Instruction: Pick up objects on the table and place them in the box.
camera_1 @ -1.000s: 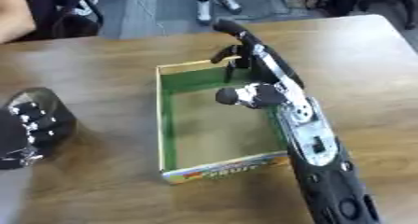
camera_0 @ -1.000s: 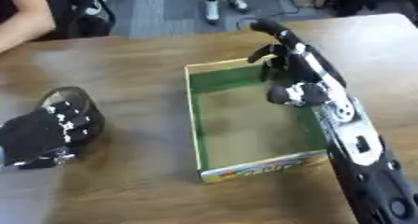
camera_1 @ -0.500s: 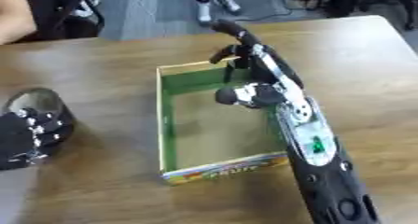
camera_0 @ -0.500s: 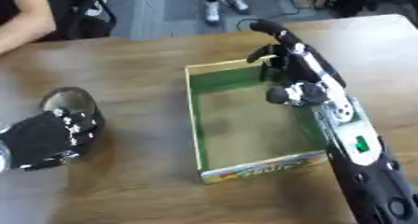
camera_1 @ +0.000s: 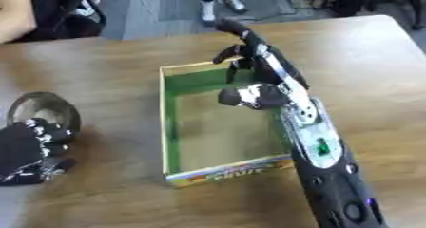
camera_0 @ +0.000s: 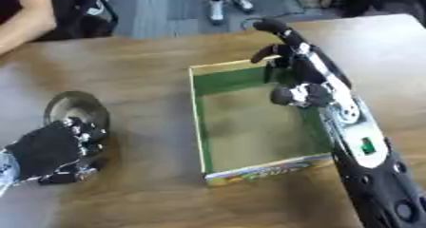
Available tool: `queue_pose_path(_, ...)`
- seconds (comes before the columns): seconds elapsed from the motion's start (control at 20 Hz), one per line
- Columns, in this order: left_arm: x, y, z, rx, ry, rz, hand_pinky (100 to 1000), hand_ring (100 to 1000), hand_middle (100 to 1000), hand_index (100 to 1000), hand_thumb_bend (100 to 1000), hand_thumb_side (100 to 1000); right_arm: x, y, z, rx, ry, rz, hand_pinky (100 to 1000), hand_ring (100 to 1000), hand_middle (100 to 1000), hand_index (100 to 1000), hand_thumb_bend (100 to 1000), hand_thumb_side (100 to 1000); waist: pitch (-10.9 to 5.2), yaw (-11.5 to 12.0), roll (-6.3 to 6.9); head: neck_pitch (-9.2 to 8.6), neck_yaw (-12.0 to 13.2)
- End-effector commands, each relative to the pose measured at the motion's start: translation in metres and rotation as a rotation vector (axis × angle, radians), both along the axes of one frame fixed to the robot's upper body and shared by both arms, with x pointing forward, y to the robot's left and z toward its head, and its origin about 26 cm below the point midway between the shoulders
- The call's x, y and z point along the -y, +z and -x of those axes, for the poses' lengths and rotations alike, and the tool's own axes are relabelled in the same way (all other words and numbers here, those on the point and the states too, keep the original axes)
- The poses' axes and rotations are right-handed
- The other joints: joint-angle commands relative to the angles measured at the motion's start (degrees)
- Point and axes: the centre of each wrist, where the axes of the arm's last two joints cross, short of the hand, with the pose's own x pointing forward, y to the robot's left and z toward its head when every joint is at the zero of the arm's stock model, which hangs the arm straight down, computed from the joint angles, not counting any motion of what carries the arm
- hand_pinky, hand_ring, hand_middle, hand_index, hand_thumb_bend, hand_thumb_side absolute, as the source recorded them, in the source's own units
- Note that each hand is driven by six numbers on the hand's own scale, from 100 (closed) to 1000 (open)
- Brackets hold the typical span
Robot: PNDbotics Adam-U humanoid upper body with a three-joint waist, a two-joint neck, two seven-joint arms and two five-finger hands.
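Observation:
An open cardboard box (camera_0: 199, 127) with a green inside stands mid-table, and nothing shows in it. My right hand (camera_0: 289, 61) hangs over the box's far right corner, fingers spread and open, holding nothing; its forearm runs along the box's right wall. A round grey object with a dark hollow (camera_0: 75, 110) lies on the wood at the left. My left hand (camera_0: 52, 151) is just in front of it, fingers curled over its near rim.
The wooden table (camera_0: 150, 70) ends at the far side, where a person's arm (camera_0: 25, 18) rests at the upper left beside a dark bag (camera_0: 83, 13). Bare wood lies between the round object and the box.
My left hand has slid towards the near edge, baring more of the round object's hollow. The right arm has hardly moved over the box.

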Motion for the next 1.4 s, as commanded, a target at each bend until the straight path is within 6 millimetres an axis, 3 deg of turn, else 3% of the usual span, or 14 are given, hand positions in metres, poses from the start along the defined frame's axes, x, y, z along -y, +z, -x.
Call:
queue_pose_path(0.05, 0.021, -0.021, 0.006, -0.148, -0.342, 0.234, 100, 100, 100, 409, 100, 394, -0.002, 0.009, 0.000, 0.028, 0.007, -0.004, 394, 654, 942, 993, 1000, 541, -0.19, -0.4, -0.32, -0.73, -0.4)
queue_pose_path(0.15, 0.037, -0.004, 0.001, -0.158, -0.358, 0.315, 100, 100, 100, 398, 100, 425, -0.002, 0.009, 0.000, 0.028, 0.007, -0.004, 394, 654, 942, 993, 1000, 541, -0.27, -0.4, -0.35, -0.57, -0.5)
queue_pose_path(0.35, 0.069, 0.051, -0.001, -0.301, -0.431, 0.485, 100, 100, 100, 392, 100, 467, -0.001, 0.007, 0.000, 0.022, 0.004, -0.004, 394, 654, 942, 993, 1000, 541, -0.58, -0.2, -0.34, -0.33, -0.7)
queue_pose_path(0.55, 0.060, 0.089, 0.000, -0.539, -0.551, 0.526, 100, 100, 100, 392, 100, 470, 0.001, 0.005, 0.000, 0.019, -0.003, -0.005, 394, 654, 941, 993, 1000, 541, -0.79, 0.1, -0.29, -0.25, -1.2)
queue_pose_path(0.7, 0.032, 0.103, -0.004, -0.718, -0.633, 0.539, 100, 100, 100, 392, 100, 463, 0.003, 0.005, 0.000, 0.018, -0.009, -0.006, 394, 654, 941, 993, 1000, 541, -0.91, 0.4, -0.26, -0.26, -1.5)
queue_pose_path(0.8, 0.023, 0.115, -0.003, -0.784, -0.668, 0.579, 100, 100, 100, 392, 100, 461, 0.003, 0.005, 0.000, 0.017, -0.011, -0.006, 394, 654, 941, 993, 1000, 541, -0.93, 0.5, -0.20, -0.28, -1.6)
queue_pose_path(1.4, 0.026, 0.129, 0.003, -0.842, -0.700, 0.604, 100, 100, 100, 393, 100, 462, 0.004, 0.005, 0.000, 0.017, -0.014, -0.005, 395, 654, 941, 993, 1000, 541, -0.87, 0.6, -0.15, -0.28, -1.5)
